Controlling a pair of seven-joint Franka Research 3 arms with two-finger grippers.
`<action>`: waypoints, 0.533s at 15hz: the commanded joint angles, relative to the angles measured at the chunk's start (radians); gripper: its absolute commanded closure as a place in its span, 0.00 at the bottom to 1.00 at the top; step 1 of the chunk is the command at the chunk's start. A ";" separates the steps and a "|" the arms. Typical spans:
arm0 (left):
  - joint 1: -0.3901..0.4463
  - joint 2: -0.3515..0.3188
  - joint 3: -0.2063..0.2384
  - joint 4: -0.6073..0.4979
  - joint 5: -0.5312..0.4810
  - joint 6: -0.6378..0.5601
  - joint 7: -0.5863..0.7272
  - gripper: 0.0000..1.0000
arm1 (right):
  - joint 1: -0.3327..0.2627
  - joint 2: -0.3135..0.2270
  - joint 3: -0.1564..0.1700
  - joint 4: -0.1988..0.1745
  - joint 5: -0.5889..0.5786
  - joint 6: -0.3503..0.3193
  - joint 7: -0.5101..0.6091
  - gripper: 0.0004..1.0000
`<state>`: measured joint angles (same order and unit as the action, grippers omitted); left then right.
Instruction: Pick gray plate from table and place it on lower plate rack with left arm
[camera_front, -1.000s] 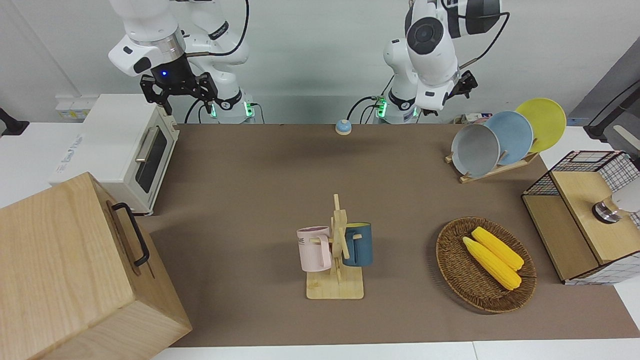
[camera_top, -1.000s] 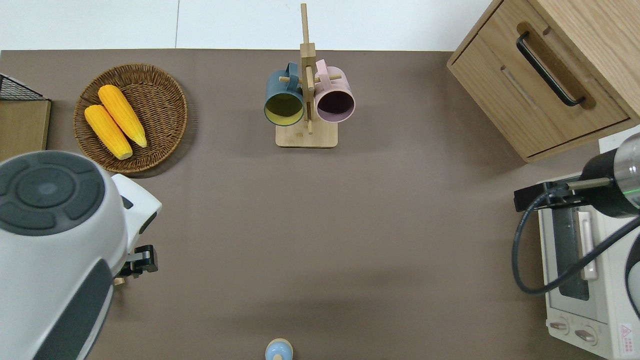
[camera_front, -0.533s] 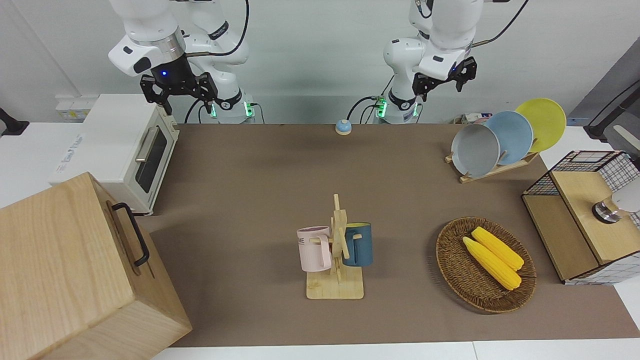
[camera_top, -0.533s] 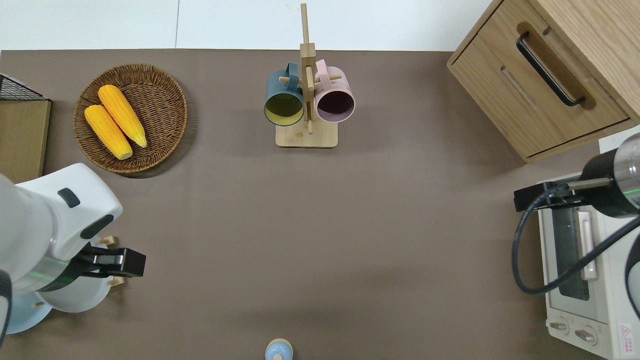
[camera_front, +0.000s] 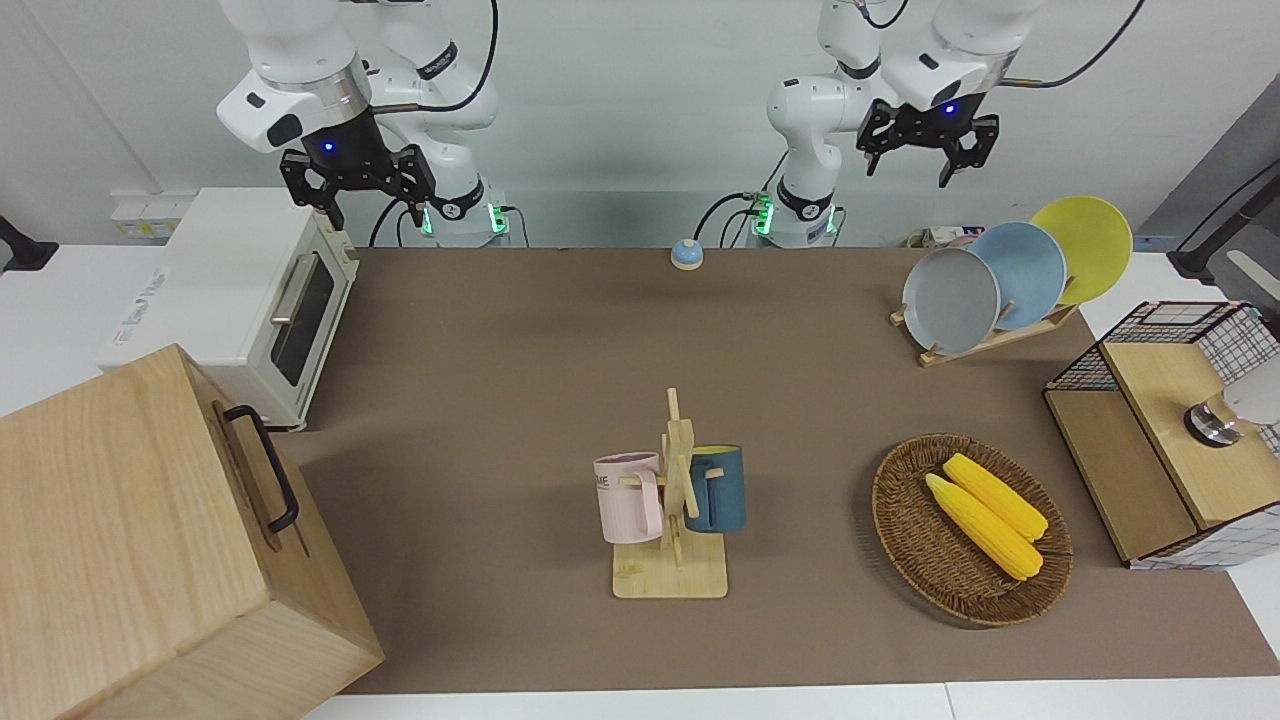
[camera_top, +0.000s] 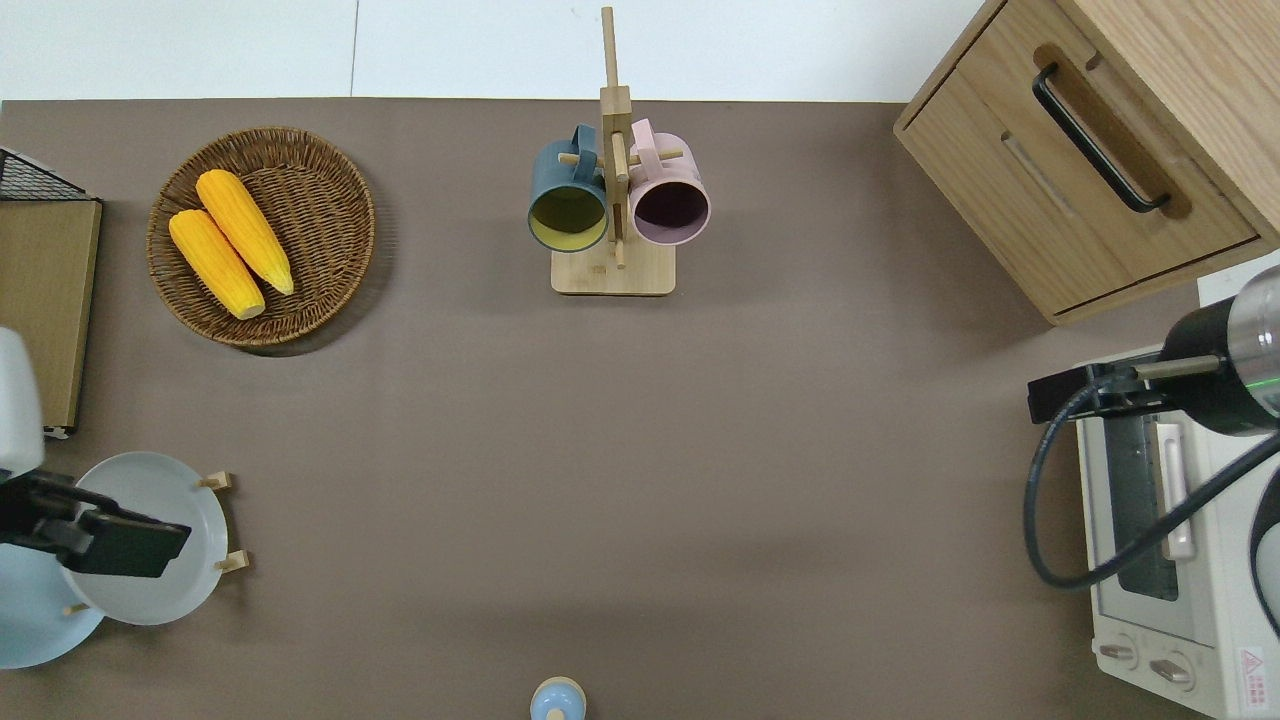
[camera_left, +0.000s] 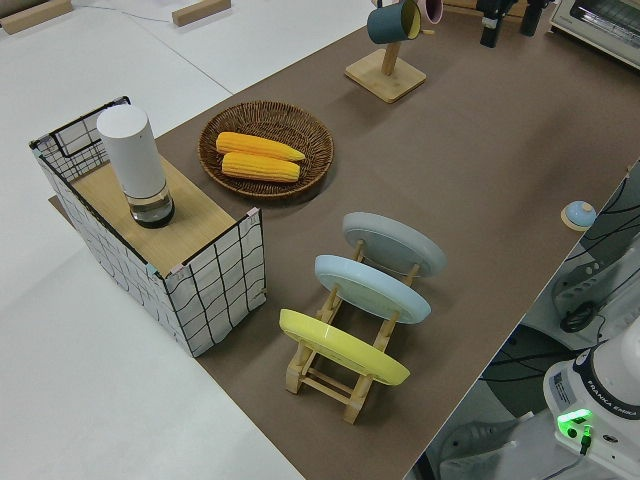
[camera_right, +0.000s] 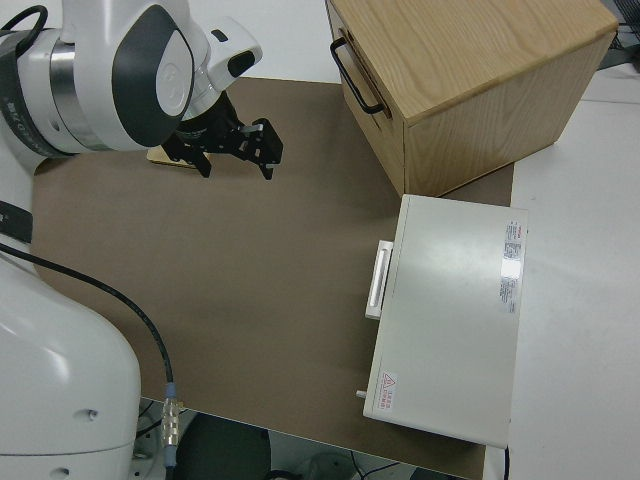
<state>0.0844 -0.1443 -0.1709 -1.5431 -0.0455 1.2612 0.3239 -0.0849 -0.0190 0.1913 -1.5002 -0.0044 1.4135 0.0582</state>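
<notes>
The gray plate (camera_front: 950, 300) (camera_top: 160, 490) (camera_left: 395, 243) leans in the slot of the lower plate rack (camera_front: 990, 340) (camera_left: 330, 385) farthest from the robots, on the table (camera_front: 560, 350). My left gripper (camera_front: 915, 160) (camera_top: 120, 543) hangs open and empty, high over the gray plate and clear of it. The right arm is parked, its gripper (camera_front: 365, 205) (camera_right: 235, 150) open.
A sky-blue plate (camera_front: 1020, 275) and a yellow plate (camera_front: 1085, 245) fill the rack's other slots. A wire-sided wooden shelf (camera_front: 1150, 440) and a wicker basket with corn (camera_front: 970, 525) lie farther out. Mug stand (camera_front: 675, 500), toaster oven (camera_front: 250, 300), wooden cabinet (camera_front: 130, 540), small bell (camera_front: 686, 253).
My left arm has swung toward its own end of the table, uncovering the gray plate in the overhead view. The plates have not moved. The right arm is still.
</notes>
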 joint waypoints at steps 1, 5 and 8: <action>0.000 0.015 0.042 0.038 -0.044 0.006 0.052 0.01 | -0.007 -0.002 0.007 0.006 0.007 -0.014 0.000 0.01; -0.012 0.008 0.024 0.040 0.009 0.009 -0.029 0.00 | -0.007 -0.002 0.007 0.006 0.007 -0.014 0.000 0.01; -0.014 0.009 0.016 0.044 0.027 0.018 -0.029 0.00 | -0.007 -0.002 0.005 0.006 0.006 -0.014 -0.001 0.01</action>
<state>0.0834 -0.1435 -0.1504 -1.5212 -0.0573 1.2650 0.3140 -0.0849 -0.0190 0.1913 -1.5002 -0.0044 1.4135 0.0582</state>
